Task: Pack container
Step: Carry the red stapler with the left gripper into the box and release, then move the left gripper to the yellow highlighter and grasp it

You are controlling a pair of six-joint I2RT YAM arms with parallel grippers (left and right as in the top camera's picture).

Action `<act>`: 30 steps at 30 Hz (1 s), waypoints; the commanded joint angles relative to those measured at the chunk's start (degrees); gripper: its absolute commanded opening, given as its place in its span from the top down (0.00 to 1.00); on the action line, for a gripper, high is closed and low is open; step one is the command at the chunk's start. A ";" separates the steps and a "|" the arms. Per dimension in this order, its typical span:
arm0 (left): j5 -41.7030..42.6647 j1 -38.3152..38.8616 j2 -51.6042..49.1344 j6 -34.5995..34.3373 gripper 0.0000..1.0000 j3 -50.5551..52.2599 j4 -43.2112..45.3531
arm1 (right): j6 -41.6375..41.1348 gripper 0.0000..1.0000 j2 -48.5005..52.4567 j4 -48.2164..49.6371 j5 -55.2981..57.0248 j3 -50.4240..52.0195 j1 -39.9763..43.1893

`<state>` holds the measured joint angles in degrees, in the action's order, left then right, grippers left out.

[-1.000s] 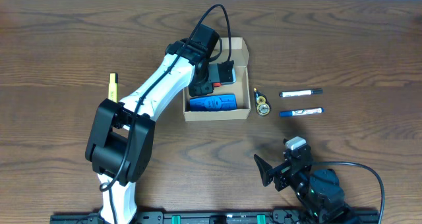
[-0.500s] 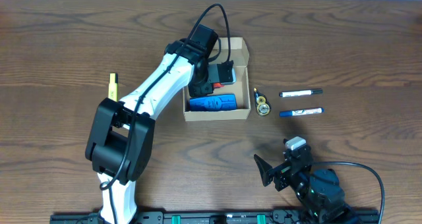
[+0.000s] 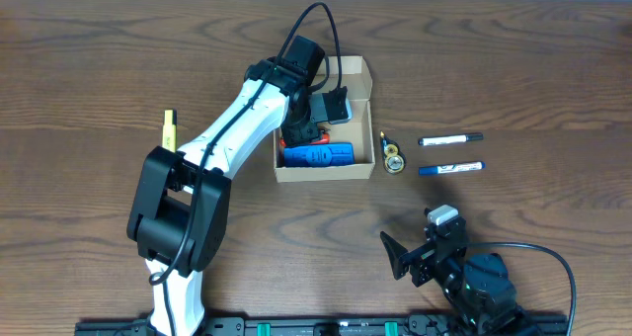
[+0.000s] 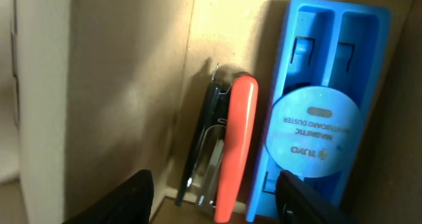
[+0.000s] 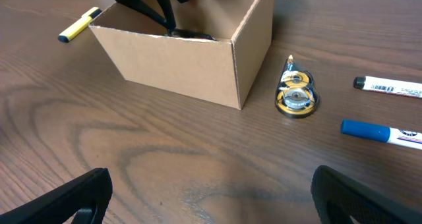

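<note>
The tan cardboard container (image 3: 326,172) stands open mid-table, its flap lid (image 3: 355,75) folded back. Inside lie a blue magnetic eraser case (image 3: 318,155) and a red and black stapler (image 3: 299,134). My left gripper (image 3: 304,126) reaches down into the container. In the left wrist view its fingers (image 4: 214,201) are open just above the near end of the stapler (image 4: 232,138), beside the blue case (image 4: 323,118), and hold nothing. My right gripper (image 3: 407,257) is open and empty near the front edge, facing the container (image 5: 178,59).
A yellow highlighter (image 3: 169,128) lies left of the left arm. Right of the container lie a gold correction tape (image 3: 393,157), a black-capped marker (image 3: 450,138) and a blue marker (image 3: 451,167). The right wrist view shows the tape (image 5: 297,92) and blue marker (image 5: 382,132).
My left gripper has opened wider over the container. More of the red stapler shows beside the arm. The right arm has not moved.
</note>
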<state>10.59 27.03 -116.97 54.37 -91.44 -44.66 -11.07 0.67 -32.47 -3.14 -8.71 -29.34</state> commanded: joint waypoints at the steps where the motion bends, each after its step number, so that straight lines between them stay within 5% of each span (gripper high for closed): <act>1: 0.87 0.28 1.97 -5.14 0.41 -2.25 -1.38 | 0.87 0.01 -0.35 -0.07 0.33 0.15 -0.63; 6: -0.11 0.31 8.87 -12.79 0.42 -6.21 -4.00 | 0.87 0.01 -0.35 -0.07 0.33 0.17 -0.63; 15: -14.78 -7.93 20.17 -34.71 0.41 -6.75 -5.57 | 0.87 0.01 -0.35 -0.07 0.33 0.15 -0.63; 30: -10.54 -29.09 13.20 -51.10 0.34 0.59 -10.34 | 0.87 0.01 -0.35 -0.07 0.33 0.17 -0.63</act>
<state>-0.93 -0.69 -101.25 8.67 -93.25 -54.65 -11.07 0.69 -32.47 -3.16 -8.71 -29.34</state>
